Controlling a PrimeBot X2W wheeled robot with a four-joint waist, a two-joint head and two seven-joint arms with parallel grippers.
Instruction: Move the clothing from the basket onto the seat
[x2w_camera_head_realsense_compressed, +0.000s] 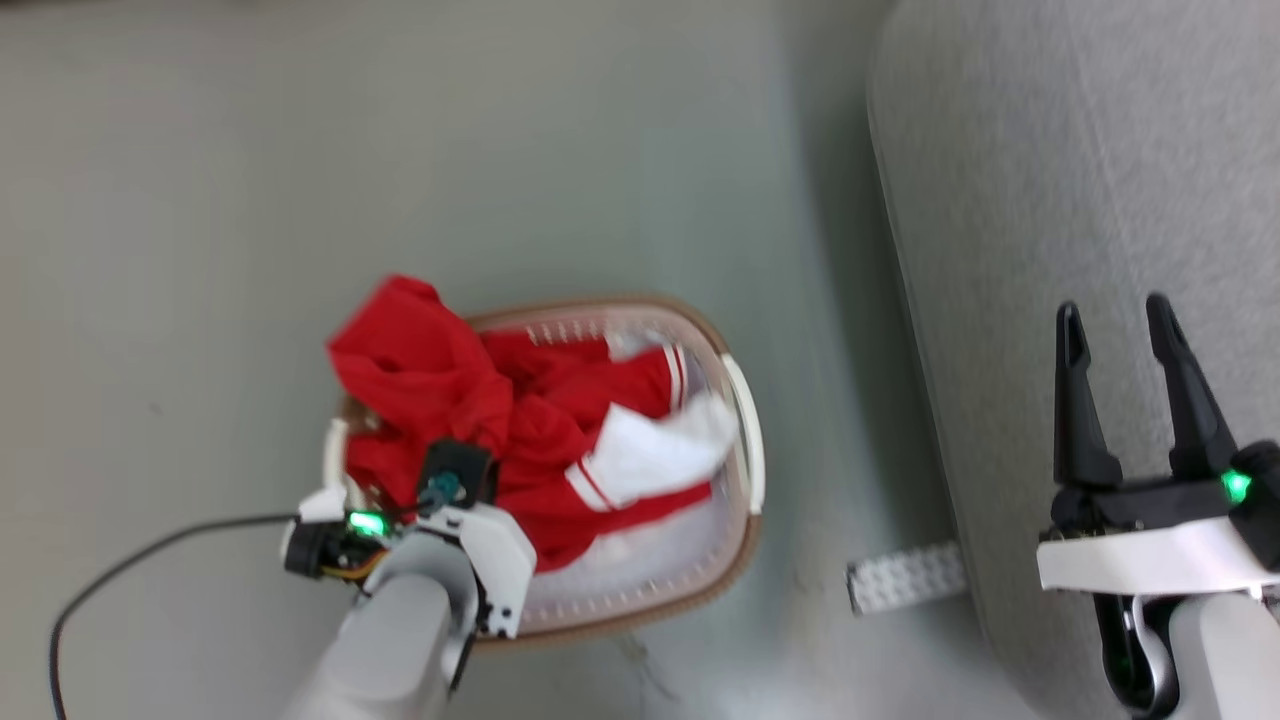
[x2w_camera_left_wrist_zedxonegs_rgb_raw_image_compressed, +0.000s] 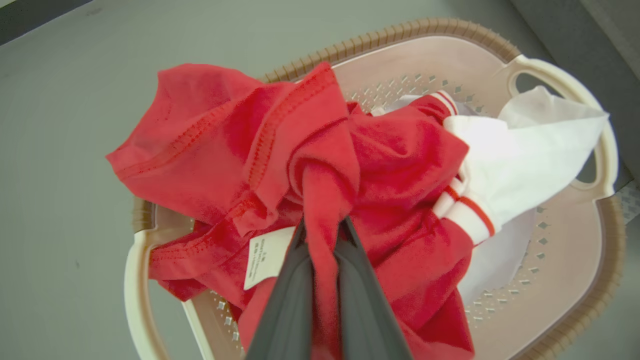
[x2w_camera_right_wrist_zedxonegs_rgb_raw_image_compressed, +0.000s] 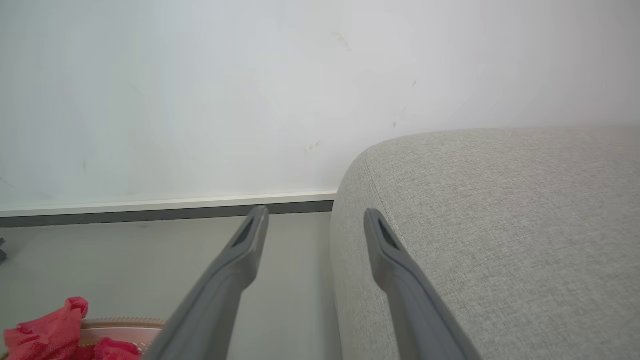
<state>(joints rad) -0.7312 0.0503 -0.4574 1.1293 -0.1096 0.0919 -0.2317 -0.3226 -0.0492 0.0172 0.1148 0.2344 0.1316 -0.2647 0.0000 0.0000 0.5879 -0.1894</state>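
The clothing (x2w_camera_head_realsense_compressed: 470, 400) is a heap of bright red fabric with white cuffs and red stripes, piled in the oval cream basket (x2w_camera_head_realsense_compressed: 745, 440) on the floor. One red fold hangs over the basket's far left rim. In the left wrist view my left gripper (x2w_camera_left_wrist_zedxonegs_rgb_raw_image_compressed: 322, 227) is shut on a bunched fold of the red clothing (x2w_camera_left_wrist_zedxonegs_rgb_raw_image_compressed: 320, 165), beside a small white label (x2w_camera_left_wrist_zedxonegs_rgb_raw_image_compressed: 265, 255). The basket (x2w_camera_left_wrist_zedxonegs_rgb_raw_image_compressed: 575, 260) lies under it. My right gripper (x2w_camera_head_realsense_compressed: 1115, 325) stands open over the grey seat (x2w_camera_head_realsense_compressed: 1080, 150), holding nothing. Its two fingers (x2w_camera_right_wrist_zedxonegs_rgb_raw_image_compressed: 250, 245) point past the seat (x2w_camera_right_wrist_zedxonegs_rgb_raw_image_compressed: 500, 225).
A black cable (x2w_camera_head_realsense_compressed: 120, 575) hangs from my left gripper's wrist at the lower left. A small white studded block (x2w_camera_head_realsense_compressed: 905, 578) lies on the floor between basket and seat. A pale wall with a baseboard (x2w_camera_right_wrist_zedxonegs_rgb_raw_image_compressed: 165, 207) stands behind the seat.
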